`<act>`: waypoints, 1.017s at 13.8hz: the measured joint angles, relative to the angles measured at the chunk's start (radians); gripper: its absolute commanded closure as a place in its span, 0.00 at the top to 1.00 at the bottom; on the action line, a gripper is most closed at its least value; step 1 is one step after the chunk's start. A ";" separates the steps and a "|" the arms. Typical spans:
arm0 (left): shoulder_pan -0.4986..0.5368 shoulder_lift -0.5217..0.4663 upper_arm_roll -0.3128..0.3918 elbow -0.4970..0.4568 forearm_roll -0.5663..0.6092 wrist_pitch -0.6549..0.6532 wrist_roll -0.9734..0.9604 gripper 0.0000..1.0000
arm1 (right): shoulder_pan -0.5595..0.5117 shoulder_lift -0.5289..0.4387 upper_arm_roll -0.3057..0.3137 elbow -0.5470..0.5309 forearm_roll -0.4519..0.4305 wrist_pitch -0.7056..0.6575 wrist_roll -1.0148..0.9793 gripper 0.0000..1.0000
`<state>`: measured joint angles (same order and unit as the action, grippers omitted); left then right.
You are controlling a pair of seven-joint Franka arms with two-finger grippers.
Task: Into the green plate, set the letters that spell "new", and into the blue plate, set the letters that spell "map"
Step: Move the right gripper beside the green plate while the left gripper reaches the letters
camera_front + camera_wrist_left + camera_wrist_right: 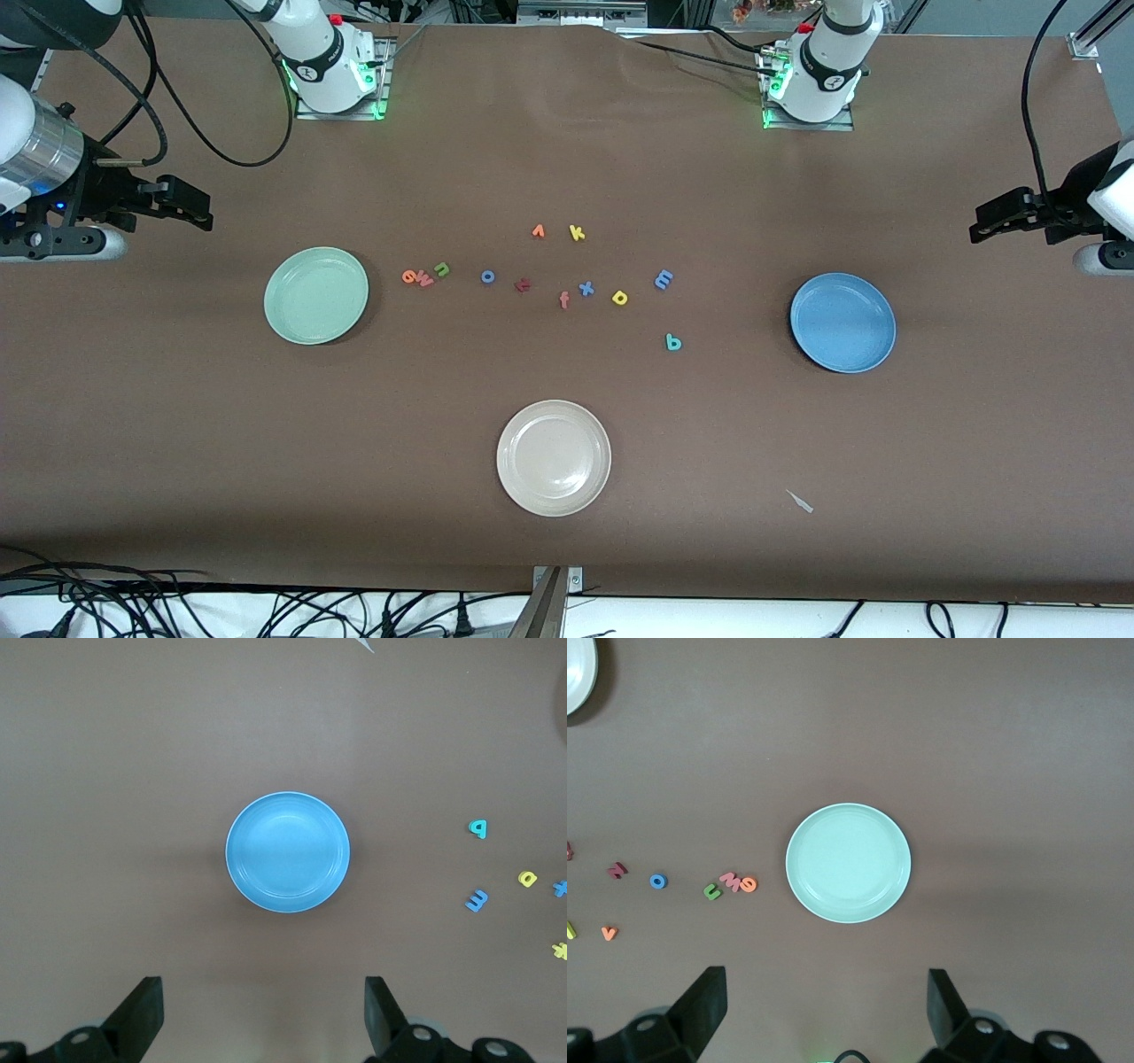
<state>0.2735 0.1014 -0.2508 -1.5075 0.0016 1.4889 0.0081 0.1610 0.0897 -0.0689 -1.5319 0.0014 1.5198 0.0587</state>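
Note:
The green plate (316,295) (848,862) lies empty toward the right arm's end. Beside it cluster the orange "e" (409,276) (748,885), pinkish "w" (425,281) and green "n" (441,269). Toward the left arm's end lies the empty blue plate (842,322) (288,853). The blue "m" (664,279) (477,900), yellow "a" (620,298) and teal "p" (673,342) (478,827) lie on the table between the middle and that plate. My right gripper (188,206) (826,1005) and left gripper (990,220) (263,1010) hang open and empty, high at the table's ends.
A cream-white plate (554,457) sits nearest the front camera. Other letters lie mid-table: blue "o" (487,276), dark red "t" (523,284), salmon "f" (563,300), blue "x" (586,288), orange "v" (538,231), yellow "k" (577,233). A paper scrap (800,501) lies near the front edge.

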 measured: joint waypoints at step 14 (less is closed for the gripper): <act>0.000 0.000 -0.002 0.000 0.000 -0.002 0.000 1.00 | 0.019 0.071 0.001 -0.001 0.019 0.100 0.029 1.00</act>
<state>0.2732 0.1014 -0.2528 -1.5075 0.0016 1.4872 0.0081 0.1797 0.1609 -0.0680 -1.5329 0.0202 1.6196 0.0880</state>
